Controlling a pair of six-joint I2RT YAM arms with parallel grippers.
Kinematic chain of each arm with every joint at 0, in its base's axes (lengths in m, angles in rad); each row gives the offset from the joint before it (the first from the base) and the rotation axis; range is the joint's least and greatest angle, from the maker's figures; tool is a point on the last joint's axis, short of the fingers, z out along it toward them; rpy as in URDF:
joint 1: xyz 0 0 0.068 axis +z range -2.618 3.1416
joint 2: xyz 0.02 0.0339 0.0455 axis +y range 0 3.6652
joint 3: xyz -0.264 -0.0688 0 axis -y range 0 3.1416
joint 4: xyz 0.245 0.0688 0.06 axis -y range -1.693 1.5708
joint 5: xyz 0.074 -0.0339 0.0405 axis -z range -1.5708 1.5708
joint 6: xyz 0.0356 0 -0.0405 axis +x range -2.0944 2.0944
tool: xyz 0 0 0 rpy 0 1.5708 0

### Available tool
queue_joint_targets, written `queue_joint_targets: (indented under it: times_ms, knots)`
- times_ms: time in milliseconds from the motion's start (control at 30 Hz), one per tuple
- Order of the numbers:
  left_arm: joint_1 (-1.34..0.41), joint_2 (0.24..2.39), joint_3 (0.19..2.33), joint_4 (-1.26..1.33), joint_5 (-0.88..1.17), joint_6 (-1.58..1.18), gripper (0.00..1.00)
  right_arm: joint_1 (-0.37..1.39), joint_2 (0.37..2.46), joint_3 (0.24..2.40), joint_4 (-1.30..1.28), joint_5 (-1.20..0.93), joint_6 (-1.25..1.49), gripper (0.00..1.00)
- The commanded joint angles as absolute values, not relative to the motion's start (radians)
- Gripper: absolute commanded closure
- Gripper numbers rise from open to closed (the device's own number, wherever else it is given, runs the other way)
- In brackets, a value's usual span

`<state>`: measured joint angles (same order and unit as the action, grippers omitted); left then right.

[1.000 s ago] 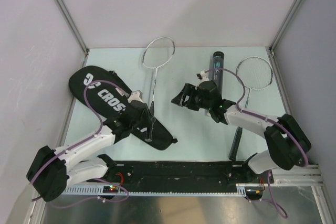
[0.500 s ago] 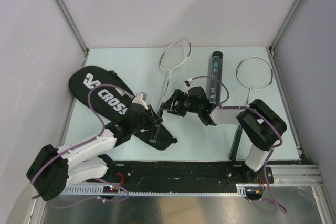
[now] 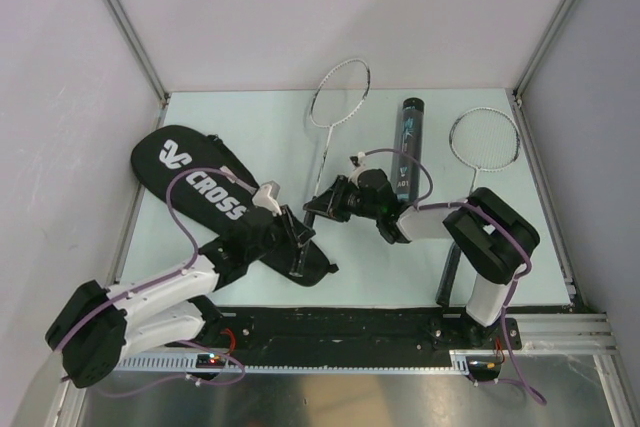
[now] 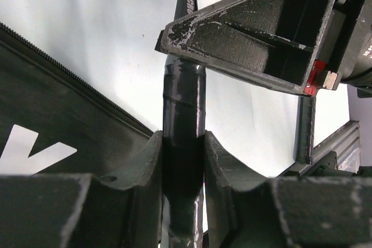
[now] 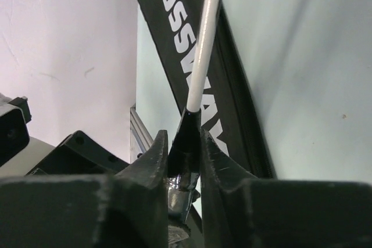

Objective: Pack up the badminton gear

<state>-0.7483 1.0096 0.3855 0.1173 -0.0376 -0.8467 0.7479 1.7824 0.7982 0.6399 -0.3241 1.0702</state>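
One silver-framed racket [image 3: 339, 93] stretches from the far middle of the table toward me. Its black handle [image 4: 183, 108] is clamped between my left gripper's [image 3: 296, 248] jaws, above the lower end of the black racket bag [image 3: 195, 187]. My right gripper [image 3: 316, 209] is shut on the same racket at the black cone [image 5: 189, 135] where the white shaft [image 5: 204, 45] joins the handle. In the left wrist view the right gripper's fingers [image 4: 256, 39] sit just beyond my left gripper [image 4: 181, 139]. A second racket [image 3: 484, 139] and the black tube [image 3: 410, 137] lie at the far right.
The second racket's black handle [image 3: 450, 272] reaches down toward the right arm's base. Grey walls and metal posts close in the table at the left, back and right. A black rail [image 3: 350, 327] runs along the near edge.
My right arm swung left to the racket held by my left gripper and closed its jaws on the cone. The racket's head shifted to the right.
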Motion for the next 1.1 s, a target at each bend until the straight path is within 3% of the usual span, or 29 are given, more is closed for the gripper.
queue_joint_targets:
  times_ms: [0, 133, 200, 333, 667, 1067]
  knots:
    - [-0.757, 0.954, 0.378, 0.236, -0.035, -0.849, 0.60, 0.748, 1.760, 0.768, 0.716, -0.318, 1.054, 0.92]
    - [-0.756, 0.918, 0.376, 0.223, -0.052, -0.810, 0.30, 0.710, 1.717, 0.724, 0.752, -0.340, 1.044, 1.00]
    - [-0.757, 0.905, 0.387, 0.208, -0.044, -0.785, 0.20, 0.691, 1.689, 0.704, 0.759, -0.355, 1.035, 1.00]
    - [-0.756, 0.889, 0.433, 0.139, -0.058, -0.730, 0.12, 0.661, 1.616, 0.674, 0.720, -0.371, 1.001, 1.00]
    - [-0.677, 0.909, 0.601, -0.163, -0.340, -0.697, 0.12, 0.621, 1.302, 0.582, 0.432, -0.310, 0.857, 1.00]
    - [-0.585, 1.331, 0.932, -0.464, -0.583, -0.854, 0.27, 0.628, 0.889, 0.522, 0.151, -0.088, 0.701, 1.00]
